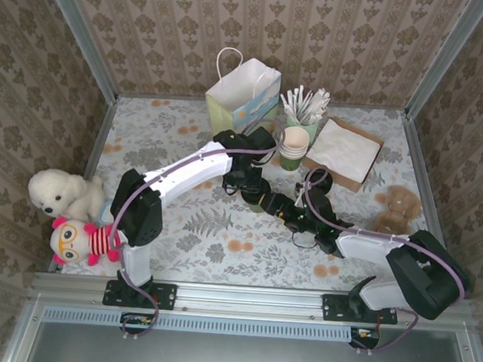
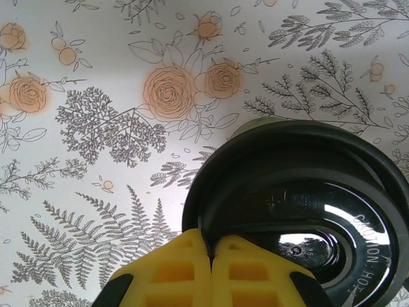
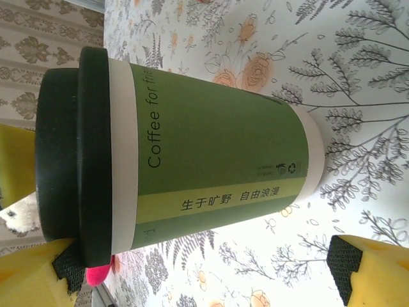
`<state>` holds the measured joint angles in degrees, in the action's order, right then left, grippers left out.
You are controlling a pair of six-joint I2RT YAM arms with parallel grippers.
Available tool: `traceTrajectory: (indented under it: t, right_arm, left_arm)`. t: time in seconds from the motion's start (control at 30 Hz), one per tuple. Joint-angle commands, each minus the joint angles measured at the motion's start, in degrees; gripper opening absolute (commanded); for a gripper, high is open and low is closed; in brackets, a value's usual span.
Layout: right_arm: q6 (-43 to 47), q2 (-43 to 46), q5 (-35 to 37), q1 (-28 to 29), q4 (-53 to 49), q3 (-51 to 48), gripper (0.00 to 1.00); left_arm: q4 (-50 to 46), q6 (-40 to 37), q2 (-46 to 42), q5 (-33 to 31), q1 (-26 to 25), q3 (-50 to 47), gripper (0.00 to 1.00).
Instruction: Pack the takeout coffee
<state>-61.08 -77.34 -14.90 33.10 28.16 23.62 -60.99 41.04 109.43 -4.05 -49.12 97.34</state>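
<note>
Capping the green paper cup (image 3: 217, 166): a glossy round black lid (image 2: 307, 192).

A small green paper cup (image 3: 211, 173), closed with a round black plastic lid (image 2: 300, 192), is seen standing upright near the middle of the flower-printed table (image 1: 205, 232). "Coffee for" and a paler green band of Chinese characters are printed on its side, and "CAUTION HOT" is marked on the lid.

One overhead, two close wrist views
Left wrist looks down on the takeout coffee (image 2: 287, 166); right wrist faces its side.
</note>
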Motion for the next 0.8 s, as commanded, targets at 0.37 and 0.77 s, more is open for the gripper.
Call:
traceTrajectory:
  t: [0.37,0.77]
  right_arm:
    - [6.7,8.8,-20.1,-20.0,-38.8,14.4,0.98]
    - [12.0,-0.9,-29.7,-20.8,-38.3,19.2,0.94]
  left_arm:
    - [-8.4,-24.3,6.1,3.1,-0.8,8.2,0.00]
    - [-7.4,-34.6,6.6,9.4,-1.6,9.1,0.00]
